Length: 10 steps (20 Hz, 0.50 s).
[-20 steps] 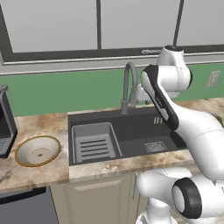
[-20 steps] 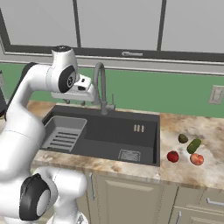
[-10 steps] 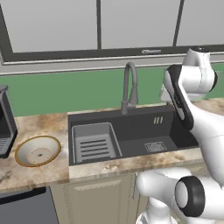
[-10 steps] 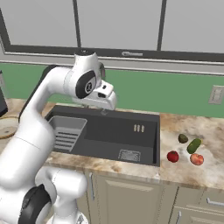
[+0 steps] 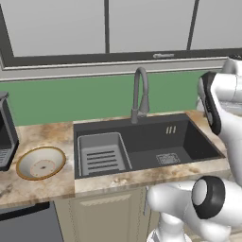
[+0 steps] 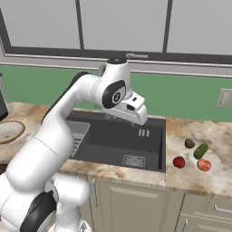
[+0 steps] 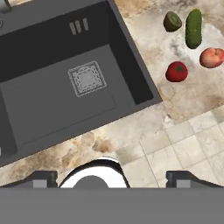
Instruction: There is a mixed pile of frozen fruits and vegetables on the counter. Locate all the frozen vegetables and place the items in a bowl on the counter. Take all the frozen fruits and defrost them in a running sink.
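Observation:
A small pile lies on the counter right of the sink (image 6: 108, 146): a dark green kiwi (image 6: 189, 143), a cucumber (image 6: 200, 151), a red tomato (image 6: 179, 162) and a peach (image 6: 204, 165). The hand view looks down on the kiwi (image 7: 172, 21), cucumber (image 7: 193, 28), peach (image 7: 211, 57) and tomato (image 7: 176, 71) beside the sink's (image 7: 43, 100) right wall. My gripper (image 6: 137, 118) hangs high over the sink's right half, left of the pile. Its jaws stand open and hold nothing, with the fingertips (image 7: 43, 178) far apart. The tan bowl (image 5: 41, 163) sits on the counter left of the sink (image 5: 146, 142).
A curved faucet (image 5: 140, 94) rises behind the sink. A grey drying rack (image 5: 101, 153) fills the basin's left part. A dark appliance (image 5: 5, 132) stands at the far left of the counter. A wall outlet (image 6: 224, 97) is above the pile. Bare counter surrounds the four items.
The arm has swung right from beside the faucet to above the sink's right half. The jaws have opened wide.

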### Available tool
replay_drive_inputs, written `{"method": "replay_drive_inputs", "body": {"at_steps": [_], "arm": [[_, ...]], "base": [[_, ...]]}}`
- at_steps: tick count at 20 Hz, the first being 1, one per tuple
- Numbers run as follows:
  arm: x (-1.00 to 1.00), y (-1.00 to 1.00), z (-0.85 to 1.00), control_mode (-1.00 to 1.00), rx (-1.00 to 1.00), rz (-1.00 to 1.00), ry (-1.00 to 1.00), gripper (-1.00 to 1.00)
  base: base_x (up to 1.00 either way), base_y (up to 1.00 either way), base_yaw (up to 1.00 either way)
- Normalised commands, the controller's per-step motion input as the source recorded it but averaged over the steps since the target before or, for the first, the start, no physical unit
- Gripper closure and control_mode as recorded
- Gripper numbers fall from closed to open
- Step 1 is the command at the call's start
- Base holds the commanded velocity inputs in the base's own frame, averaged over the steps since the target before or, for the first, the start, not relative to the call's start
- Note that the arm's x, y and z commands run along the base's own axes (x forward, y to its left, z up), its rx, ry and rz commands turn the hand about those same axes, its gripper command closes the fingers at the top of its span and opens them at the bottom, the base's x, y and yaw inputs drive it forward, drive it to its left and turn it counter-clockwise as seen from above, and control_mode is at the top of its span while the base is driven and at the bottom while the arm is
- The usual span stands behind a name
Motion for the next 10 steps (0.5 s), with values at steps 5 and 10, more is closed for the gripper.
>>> {"method": "replay_drive_inputs", "body": {"at_steps": [5, 10], "arm": [[0.09, -0.68, -0.41, -1.0, -0.04, -0.21, 0.04, -1.0], [0.3, -0.54, -0.27, -1.0, -0.04, -0.12, 0.06, -1.0]], "base": [[0.0, 0.0, 0.0], [0.0, 0.0, 0.0]]}}
